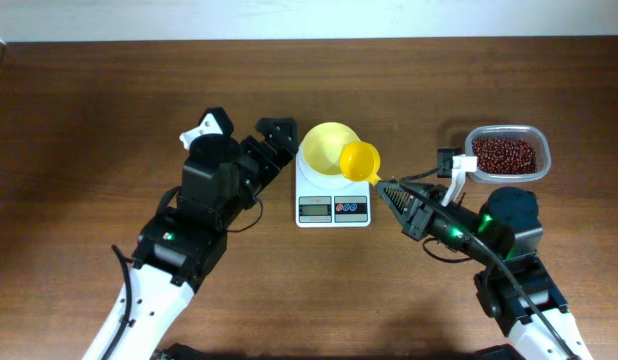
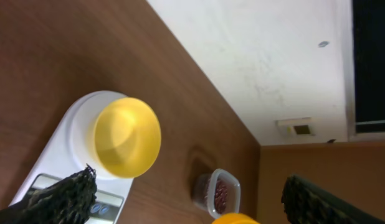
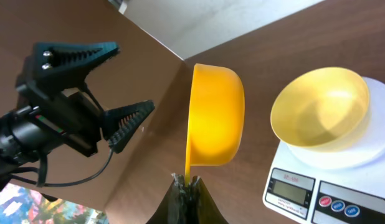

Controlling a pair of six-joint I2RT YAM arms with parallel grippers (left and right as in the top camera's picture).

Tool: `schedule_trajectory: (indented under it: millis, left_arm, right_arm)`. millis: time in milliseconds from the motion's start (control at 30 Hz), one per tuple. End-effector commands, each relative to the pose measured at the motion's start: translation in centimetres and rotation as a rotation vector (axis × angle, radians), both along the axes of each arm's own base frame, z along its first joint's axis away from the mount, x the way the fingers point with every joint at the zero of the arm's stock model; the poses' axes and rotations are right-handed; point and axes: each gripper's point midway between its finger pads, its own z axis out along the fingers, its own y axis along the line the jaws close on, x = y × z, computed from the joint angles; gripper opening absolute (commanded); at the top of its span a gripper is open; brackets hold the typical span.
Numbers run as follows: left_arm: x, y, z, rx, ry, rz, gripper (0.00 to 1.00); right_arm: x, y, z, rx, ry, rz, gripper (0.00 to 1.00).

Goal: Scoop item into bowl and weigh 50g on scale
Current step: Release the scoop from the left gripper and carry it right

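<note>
Dark wood counter [image 1: 89,120], pale wall [image 2: 273,56] along its far edge.

- Scale [image 1: 333,190] at mid-counter, with the bowl [image 1: 327,148] sitting on its platform. We see the bowl empty from both wrist views. We cannot read the display.
- Beans [image 1: 505,154] all lie in a clear tub [image 1: 540,150] on the robot's right, well apart from the scale.
- Right fingers [image 3: 187,190] are clamped together on the thin handle of a yellow scoop [image 1: 360,160]. It hangs just beside the bowl's rim, and no beans show in it from overhead.
- Left fingers [image 3: 127,117] are spread wide, gripping nothing, near the scale's left side but not touching it.

We judge the filling has not begun, so the step in hand is fetching a first load.

To do it well:
- Swing the scoop across to the tub.
- Drive the lip in low and draw up a modest, level load.
- Carry it mouth-up so nothing spills on the counter.
- Tip it slowly over the bowl's centre.
- Use small pours near the target.
- Keep the left fingers off the platform, since any touch would skew the reading.
</note>
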Motion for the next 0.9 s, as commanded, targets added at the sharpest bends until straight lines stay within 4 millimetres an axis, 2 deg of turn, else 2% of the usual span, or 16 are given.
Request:
schedule_trajectory:
  millis: [0, 133, 233, 300, 367, 467, 567, 733, 867]
  left_arm:
    - [1.4, -0.2, 0.0, -0.012, -0.011, 0.018, 0.99]
    - [1.8, -1.2, 0.1, -0.027, -0.025, -0.011, 0.99]
    - [1.6, -2.4, 0.8, 0.048, -0.096, -0.088, 0.99]
    - [1.5, -3.3, 1.7, 0.095, -0.164, -0.138, 0.99]
    - [1.4, -3.9, 2.2, 0.127, -0.209, -0.169, 0.99]
    - [1.4, -4.1, 2.5, 0.175, -0.246, -0.197, 0.99]
    - [0.6, -5.9, 2.8, 0.244, -0.309, -0.278, 0.99]
    - [-0.6, -9.6, 0.9, 0.371, -0.34, -0.392, 0.99]
    - [-1.3, -10.3, -1.3, 0.436, -0.294, -0.451, 0.99]
  right_arm:
    - [0.1, 0.0, 1.8, 0.021, -0.067, 0.0, 0.04]
    - [0.7, -0.4, 2.4, 0.021, -0.105, -0.036, 0.04]
    - [1.2, -1.0, 2.3, -0.034, -0.163, -0.059, 0.04]
    - [1.8, -2.4, 1.6, -0.045, -0.129, -0.105, 0.04]
    - [2.5, -4.7, 0.7, -0.051, -0.08, -0.159, 0.04]
    - [2.6, -6.8, 1.2, -0.036, -0.087, -0.188, 0.04]
    - [2.8, -8.1, 1.4, -0.029, -0.089, -0.218, 0.04]
    - [2.8, -8.1, 1.4, -0.027, -0.087, -0.213, 0.04]
    - [2.6, -8.1, 0.8, -0.029, -0.057, -0.213, 0.04]
